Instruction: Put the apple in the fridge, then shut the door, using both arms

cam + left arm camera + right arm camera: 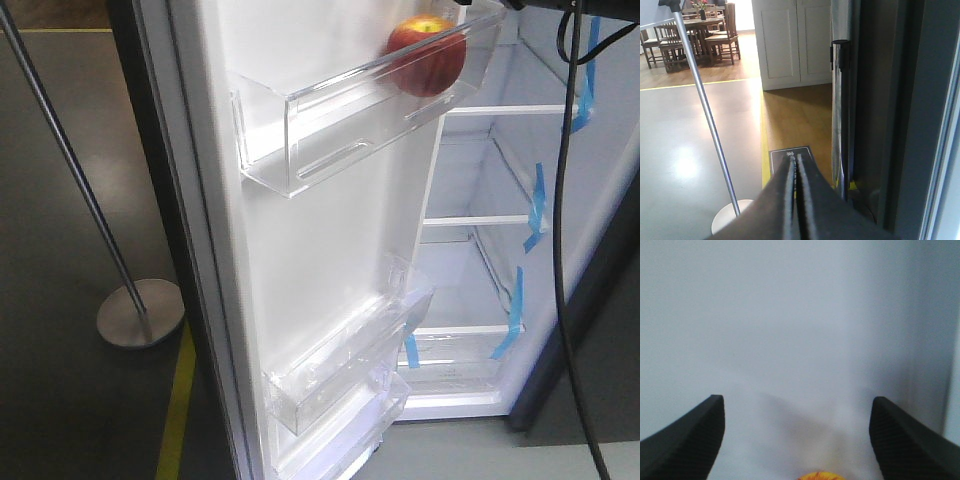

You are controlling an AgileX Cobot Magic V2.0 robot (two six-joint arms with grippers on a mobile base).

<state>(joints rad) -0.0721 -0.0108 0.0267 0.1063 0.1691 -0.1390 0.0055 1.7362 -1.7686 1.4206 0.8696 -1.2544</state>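
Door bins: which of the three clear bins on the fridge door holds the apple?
The top bin alone holds the apple; the middle bin and bottom bin show nothing inside.

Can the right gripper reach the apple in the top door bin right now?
Probably yes: the right gripper is open, the apple shows just below between its fingers, and the bin is open on top with nothing in between.
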